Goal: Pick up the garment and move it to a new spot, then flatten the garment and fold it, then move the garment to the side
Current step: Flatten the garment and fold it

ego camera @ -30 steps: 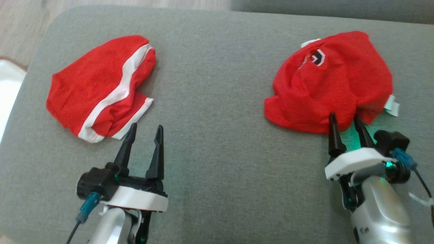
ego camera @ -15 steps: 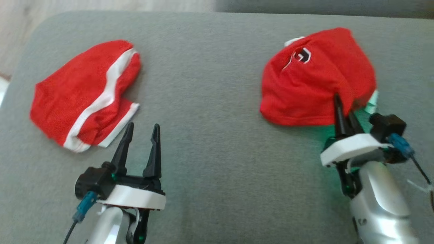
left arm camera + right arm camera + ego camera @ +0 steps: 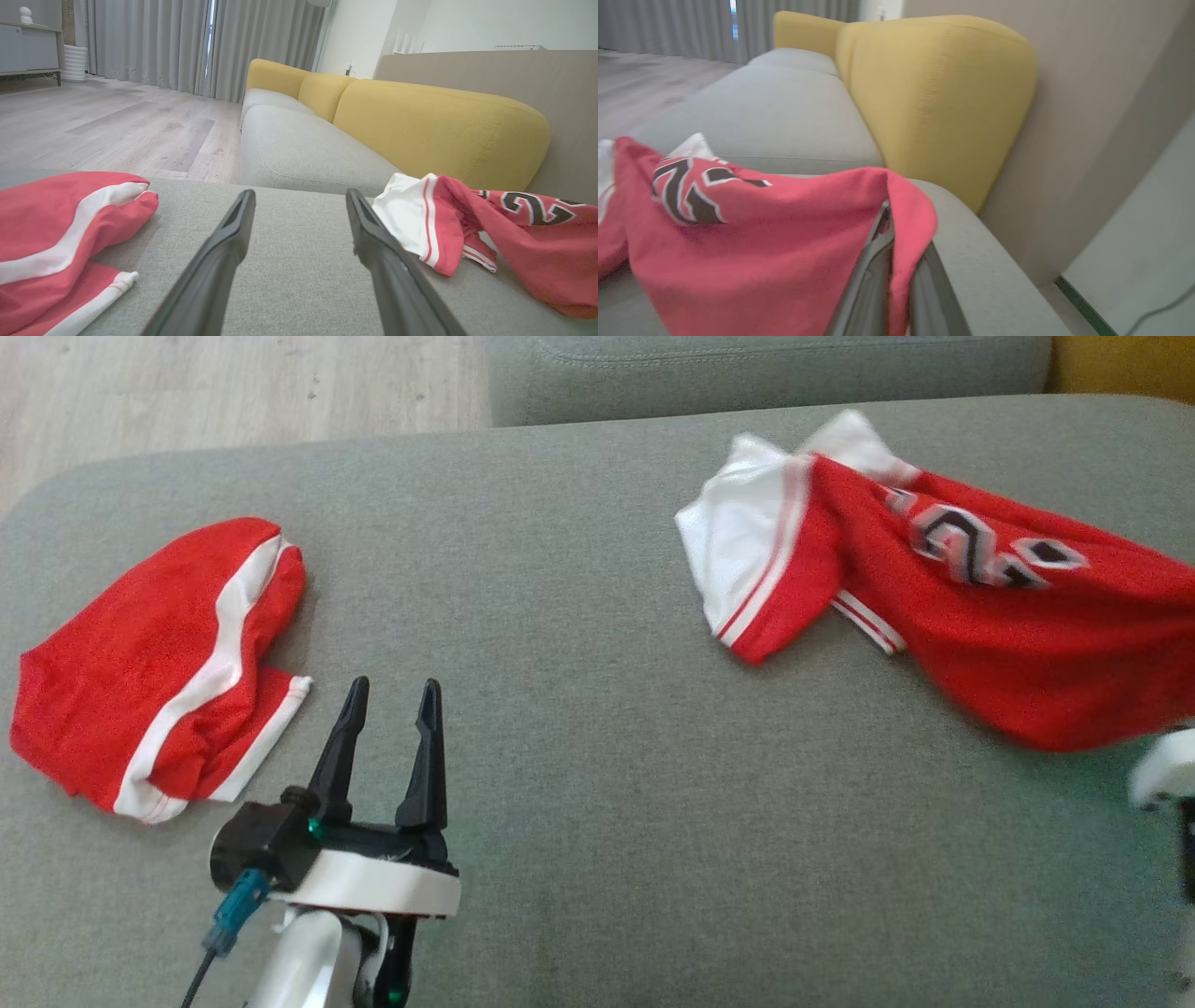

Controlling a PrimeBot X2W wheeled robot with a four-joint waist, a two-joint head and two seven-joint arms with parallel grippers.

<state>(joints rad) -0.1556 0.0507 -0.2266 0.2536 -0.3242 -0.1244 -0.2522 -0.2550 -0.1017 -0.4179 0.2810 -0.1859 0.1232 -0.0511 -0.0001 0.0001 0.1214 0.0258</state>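
Note:
The garment (image 3: 980, 635) is a red jersey with a white sleeve and black numerals. It is stretched out at the right of the grey cushion, its right part lifted. In the right wrist view my right gripper (image 3: 901, 228) is shut on a fold of the garment (image 3: 761, 233), which drapes over both fingers. The right wrist housing (image 3: 1162, 770) shows at the head view's right edge. My left gripper (image 3: 393, 689) is open over bare cushion, holding nothing. The left wrist view shows the left gripper (image 3: 300, 196) with the garment (image 3: 528, 233) to its right.
Red shorts with a white stripe (image 3: 149, 663) lie crumpled just left of my left gripper. The grey cushion (image 3: 579, 784) ends in a rounded edge close to the right gripper (image 3: 994, 280). Behind are a yellow sofa back (image 3: 420, 126), another grey seat (image 3: 747, 364) and wooden floor (image 3: 233, 392).
My right gripper shut on the garment's near edge and pulled it up and to the right, spreading the crumpled heap. The head camera has shifted. The left gripper stayed open.

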